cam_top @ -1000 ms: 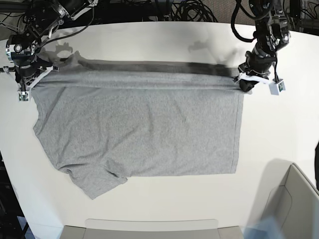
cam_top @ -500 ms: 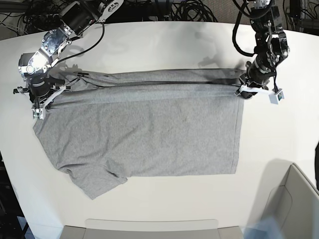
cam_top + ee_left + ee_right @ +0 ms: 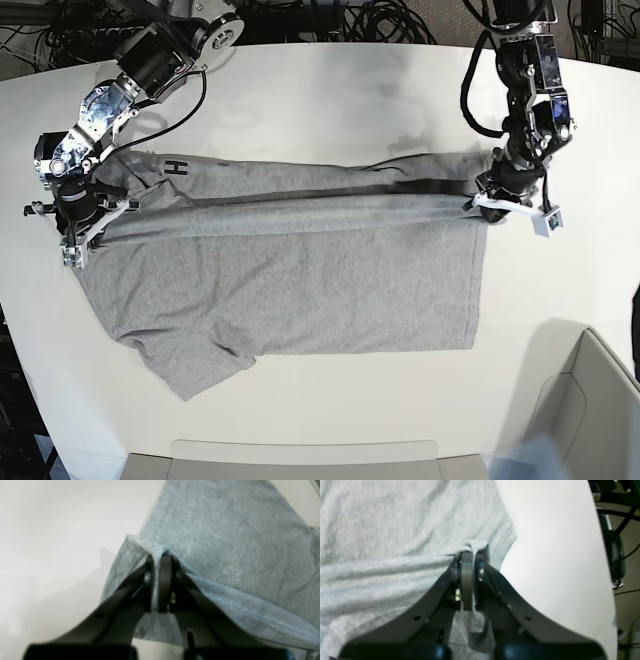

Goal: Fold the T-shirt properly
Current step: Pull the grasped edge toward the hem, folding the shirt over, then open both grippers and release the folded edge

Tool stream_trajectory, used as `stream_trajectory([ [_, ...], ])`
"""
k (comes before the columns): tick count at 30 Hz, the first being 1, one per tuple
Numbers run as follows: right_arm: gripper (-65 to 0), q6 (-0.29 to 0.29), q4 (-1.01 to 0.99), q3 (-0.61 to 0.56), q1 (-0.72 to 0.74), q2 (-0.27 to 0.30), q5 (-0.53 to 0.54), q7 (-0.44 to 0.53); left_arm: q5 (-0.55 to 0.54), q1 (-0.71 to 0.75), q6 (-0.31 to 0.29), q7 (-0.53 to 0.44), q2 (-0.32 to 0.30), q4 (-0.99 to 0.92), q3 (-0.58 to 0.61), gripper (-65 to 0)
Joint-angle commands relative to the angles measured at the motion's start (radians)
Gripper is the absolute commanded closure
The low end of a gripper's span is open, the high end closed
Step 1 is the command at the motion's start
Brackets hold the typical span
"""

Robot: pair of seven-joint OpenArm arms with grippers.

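Tension mattered: each claw, left [image 3: 158, 585] and right [image 3: 467, 585], pinched one end of the heather-grey cotton T-shirt's [image 3: 300, 270] lifted edge, apparently evenly; its body lay flat on the white worktop [image 3: 330, 90].

— what's around the work area?
— a big white table [image 3: 330, 90] with a rounded edge, evenly lit, with soft shadows on it.
— and beyond it?
— at twelve o'clock a tangle of black cables [image 3: 390, 20] on a dark floor. at five o'clock sits a pale grey bin [image 3: 590, 410], at six a flat grey ledge [image 3: 300, 458].
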Motion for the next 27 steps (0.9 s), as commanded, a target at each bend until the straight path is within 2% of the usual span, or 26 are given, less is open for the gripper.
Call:
stream_trajectory([
  [1, 0.0, 0.016, 0.017, -0.023, 0.032, 0.011, 0.007, 0.025, 0.010, -0.008, 0.004, -0.020, -0.014, 0.017, -0.007, 0.0],
  [8, 0.0, 0.016, -0.033, -0.189, 0.034, 0.016, 0.006, 0.025, 0.015, -0.011, 0.001, -0.021, -0.014, -0.009, -0.001, 0.0],
  [11, 0.0, -0.039, -0.096, -0.261, 0.031, 0.045, 0.012, 0.025, 0.015, -0.043, -0.004, -0.021, -0.014, -0.060, -0.001, 0.0],
  [14, 0.0, -0.066, -0.133, -0.284, 0.037, 0.046, 0.012, 0.025, 0.015, -0.048, -0.004, -0.021, -0.014, -0.085, -0.001, 0.0],
  [18, 0.0, -0.068, -0.133, -0.290, 0.039, 0.040, 0.013, 0.025, 0.015, -0.048, -0.005, -0.021, -0.014, -0.083, 0.000, 0.0],
  [20, 0.0, -0.071, -0.131, -0.290, 0.039, 0.040, 0.012, 0.023, 0.013, -0.048, -0.005, -0.021, -0.013, -0.083, 0.000, -6.5],
  [22, -6.2, -0.072, -0.124, -0.282, 0.040, 0.040, 0.012, 0.023, 0.013, -0.048, -0.005, -0.021, -0.013, -0.081, 0.005, -14.5],
  [24, -13.7, -0.060, -0.107, -0.290, 0.034, 0.046, 0.012, 0.017, 0.013, -0.048, -0.005, -0.021, -0.016, -0.081, 0.031, -19.6],
  [27, -25.4, 0.007, -0.079, -0.290, 0.032, 0.048, 0.012, 0.016, 0.015, -0.048, -0.005, -0.021, -0.017, -0.074, 0.071, -22.6],
])
